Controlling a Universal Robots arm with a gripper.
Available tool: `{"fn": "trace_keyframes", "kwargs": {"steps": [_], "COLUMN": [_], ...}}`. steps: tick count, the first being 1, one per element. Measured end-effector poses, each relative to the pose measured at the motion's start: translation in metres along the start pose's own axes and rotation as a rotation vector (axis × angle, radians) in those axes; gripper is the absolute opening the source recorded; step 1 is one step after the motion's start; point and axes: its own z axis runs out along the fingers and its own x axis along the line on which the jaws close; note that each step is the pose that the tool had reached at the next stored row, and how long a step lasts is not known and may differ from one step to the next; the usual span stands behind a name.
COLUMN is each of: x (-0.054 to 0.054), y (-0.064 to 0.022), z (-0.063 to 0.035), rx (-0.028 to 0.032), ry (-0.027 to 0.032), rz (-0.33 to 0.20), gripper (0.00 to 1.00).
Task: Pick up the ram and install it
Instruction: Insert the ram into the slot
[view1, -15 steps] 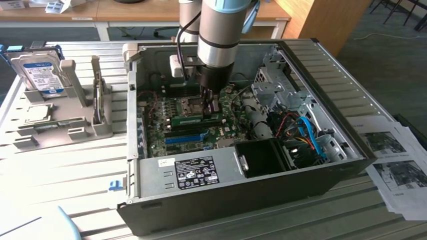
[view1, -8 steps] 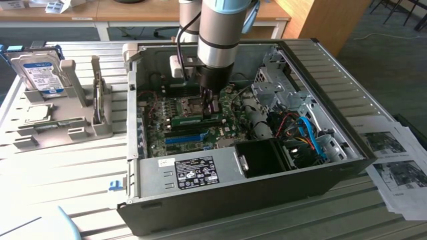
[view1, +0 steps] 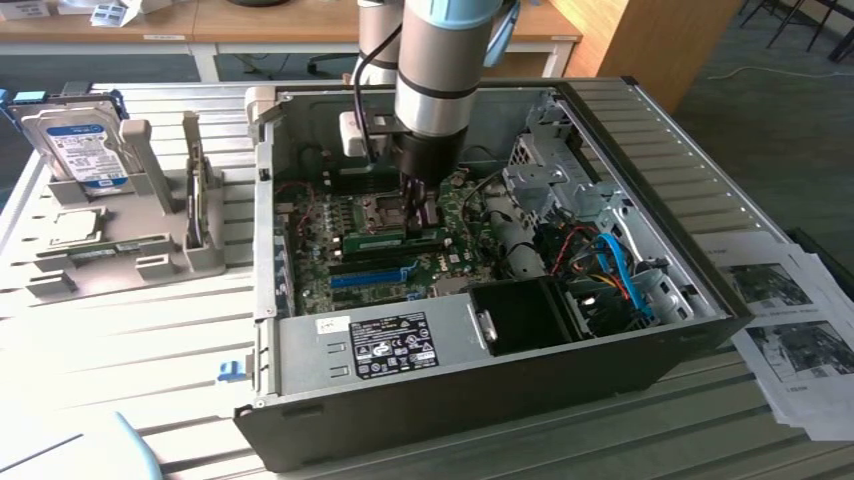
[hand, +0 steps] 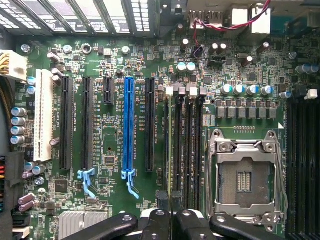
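Gripper: down inside the open computer case, jaws drawn narrow, pinching the ram.
The ram: green strip on edge, running from the fingers toward the exterior view's left, at the black memory slots beside the CPU socket. The blue slot lies close alongside.
Seating: cannot tell.

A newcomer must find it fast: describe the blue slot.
Look inside the open case at the green motherboard. Among its long parallel slots, the blue slot is the only bright blue one: the black slots on either side and the white slot farther off differ in colour.
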Motion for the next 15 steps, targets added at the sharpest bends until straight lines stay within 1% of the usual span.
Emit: {"fn": "trace_keyframes", "kwargs": {"steps": [15], "x": [0.0001], "y": [-0.0001], "z": [0.0031], "rx": [0.0000], "ry": [0.0002], "rz": [0.000], "gripper": [0.11]}}
